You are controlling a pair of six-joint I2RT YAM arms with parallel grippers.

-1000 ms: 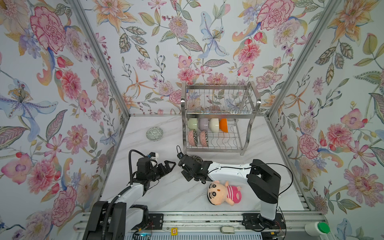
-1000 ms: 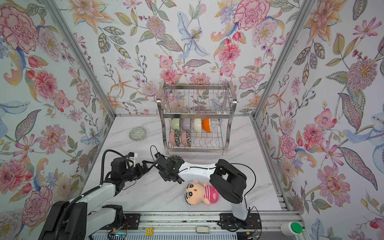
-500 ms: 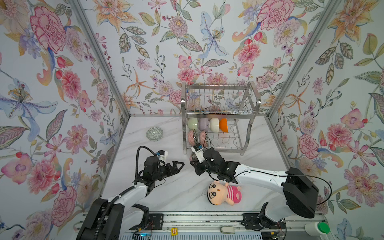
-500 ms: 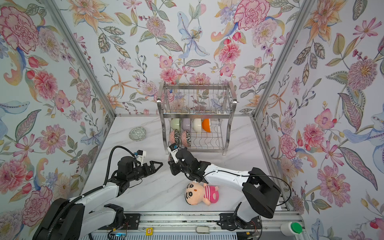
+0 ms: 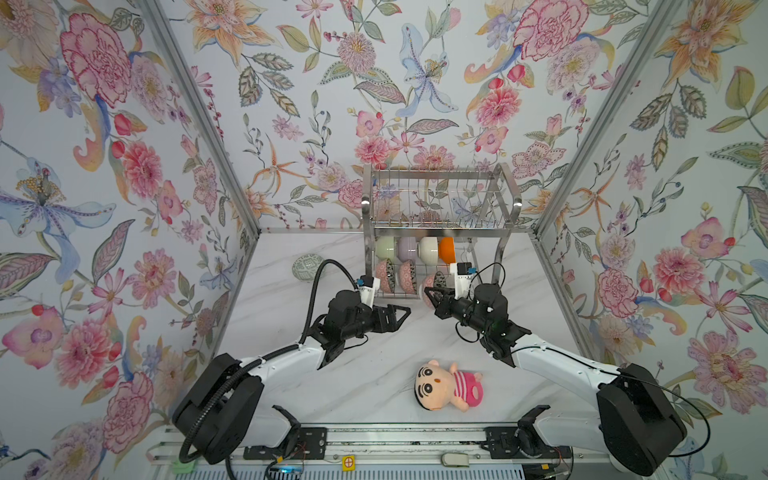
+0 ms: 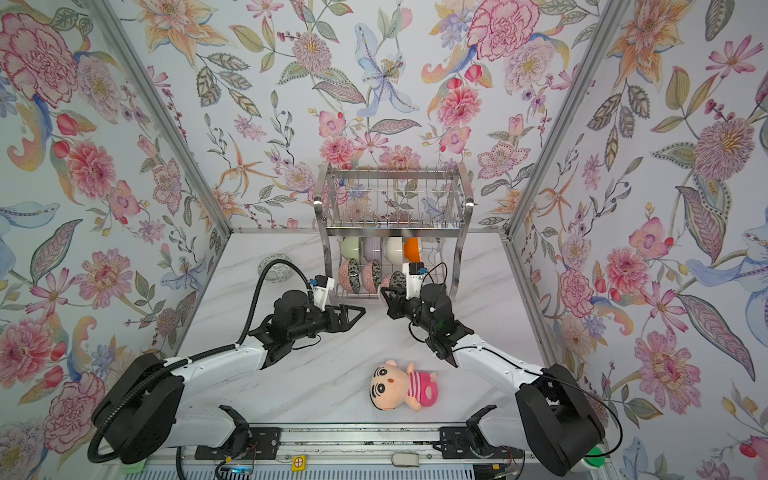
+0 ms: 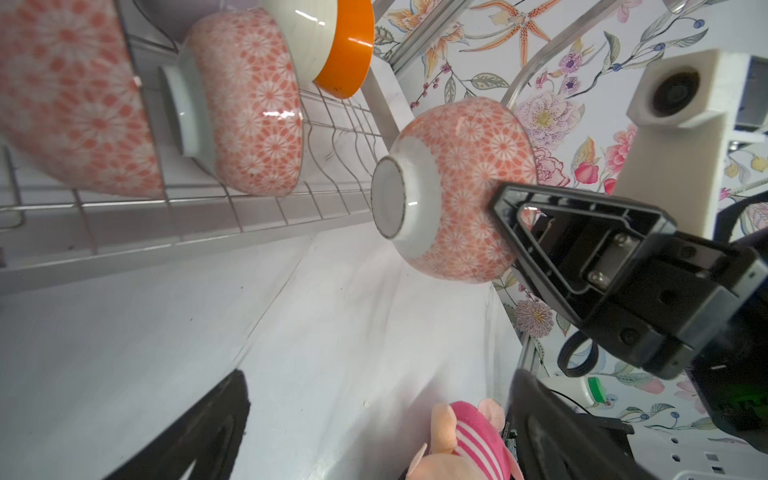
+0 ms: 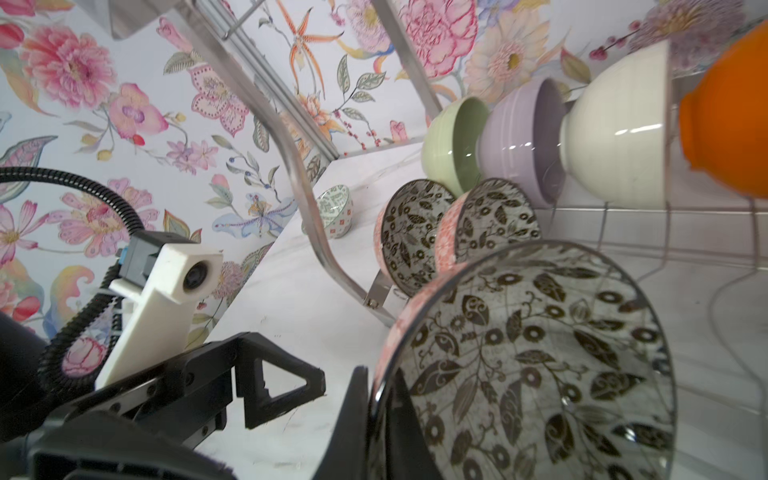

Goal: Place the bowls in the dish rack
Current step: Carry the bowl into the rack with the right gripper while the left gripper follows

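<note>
At the dish rack (image 5: pixel 436 226), the patterned bowl (image 7: pixel 453 191), on edge at the lower tier's front, could clip the front rail (image 7: pixel 166 249) and slip from the right gripper (image 5: pixel 431 296), pinching only its rim. Left gripper (image 5: pixel 398 319) spread, empty.

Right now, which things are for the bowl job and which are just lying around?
For the job: rack; in it, green bowl, lavender bowl, cream bowl, orange bowl, two patterned bowls; held bowl in the right tool; loose bowl on the table.
Just lying around: doll.
</note>
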